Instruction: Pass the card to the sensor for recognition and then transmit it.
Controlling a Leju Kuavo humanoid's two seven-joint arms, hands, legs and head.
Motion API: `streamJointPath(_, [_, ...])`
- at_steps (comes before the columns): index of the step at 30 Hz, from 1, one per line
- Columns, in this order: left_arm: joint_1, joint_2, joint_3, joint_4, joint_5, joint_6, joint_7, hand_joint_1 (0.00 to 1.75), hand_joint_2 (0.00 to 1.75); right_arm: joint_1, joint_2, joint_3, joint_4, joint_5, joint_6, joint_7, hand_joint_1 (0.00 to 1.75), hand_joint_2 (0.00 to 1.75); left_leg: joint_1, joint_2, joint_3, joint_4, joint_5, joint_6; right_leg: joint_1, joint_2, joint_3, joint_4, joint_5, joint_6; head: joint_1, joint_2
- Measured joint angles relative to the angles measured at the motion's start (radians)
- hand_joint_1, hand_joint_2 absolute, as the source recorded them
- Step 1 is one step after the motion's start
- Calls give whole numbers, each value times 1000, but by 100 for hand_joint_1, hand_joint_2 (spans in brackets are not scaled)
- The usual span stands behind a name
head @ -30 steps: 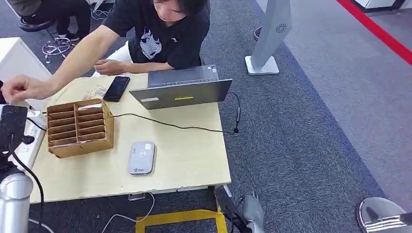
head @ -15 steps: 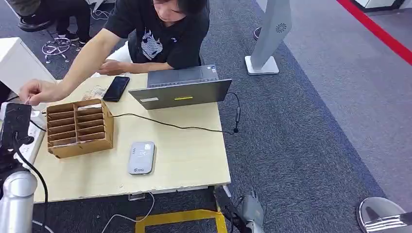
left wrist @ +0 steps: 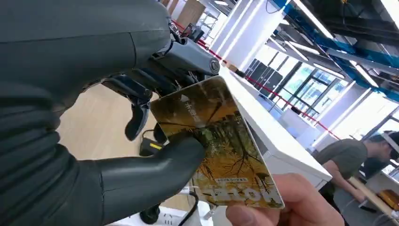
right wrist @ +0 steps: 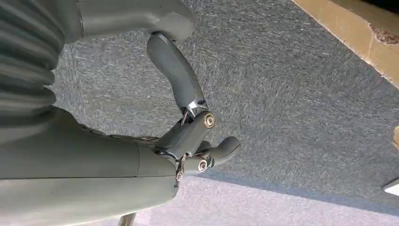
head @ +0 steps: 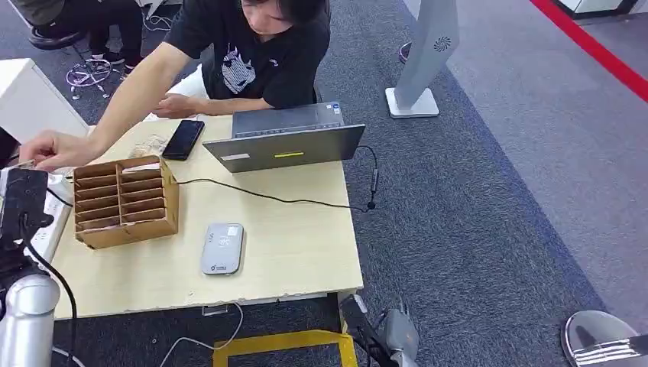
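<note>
Left hand [left wrist: 141,141] has the card [left wrist: 216,141] pinched between its thick thumb, laid across the printed face, and the darker fingers [left wrist: 141,101] behind it; a person's hand [left wrist: 282,202] grips the card's far corner at the same time, so both have hold of it. That puts the card off the left edge of the tabletop [head: 290,245], up in the air beside the white cabinet [head: 30,95]. It looks thin, light and stiff, with a glossy face that would likely slide under a loose pinch; a firm hold on the flat faces near one short end should leave most of the surface free to lie over the sensor [head: 222,248].

Right hand [right wrist: 193,136] hangs low over the grey carpet [right wrist: 291,94], fingers loosely curled and apart, holding nothing.

On the tabletop, the grey sensor lies flat near the front edge. A cardboard slotted rack [head: 126,201] stands between the left hand and the sensor, so the card probably has to travel over or around it. A black cable [head: 267,197] runs across behind the sensor towards the laptop [head: 286,138], with a phone [head: 183,139] beside it. The person's outstretched arm [head: 130,92] crosses above the rack.
</note>
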Motion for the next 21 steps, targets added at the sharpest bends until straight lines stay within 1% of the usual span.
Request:
streamJointPath(8, [13, 1, 2, 7, 24, 1, -10, 175, 175, -1, -6, 1, 9, 0, -12, 0, 0, 175, 0, 0, 0, 0, 0, 0, 0, 0, 0, 0, 0, 0, 0, 0])
streamJointPath(13, [21, -2, 2, 11, 55, -6, -31, 175, 175, -9, -7, 1, 17, 0, -19, -2, 0, 175, 0, 0, 0, 0, 0, 0, 0, 0, 0, 0, 0, 0, 0, 0])
streamJointPath(17, [36, -21, 1, 11, 53, -32, -48, 175, 175, -14, -7, 1, 17, 6, -18, 8, 0, 175, 0, 0, 0, 0, 0, 0, 0, 0, 0, 0, 0, 0, 0, 0])
streamJointPath(18, [41, -26, -4, 11, 35, -53, -49, 175, 175, -15, -7, 1, 16, 15, -16, 22, 0, 175, 0, 0, 0, 0, 0, 0, 0, 0, 0, 0, 0, 0, 0, 0])
streamJointPath(19, [49, -34, -19, 11, 11, -74, -53, 175, 175, -14, -7, 0, 14, 24, -15, 34, 0, 175, 0, 0, 0, 0, 0, 0, 0, 0, 0, 0, 0, 0, 0, 0])
streamJointPath(21, [69, -47, -51, 11, -19, -93, -62, 175, 175, -10, -7, 0, 11, 32, -14, 40, 0, 175, -1, 0, 0, 0, 0, 0, 0, 0, 0, 0, 0, 0, 0, 0])
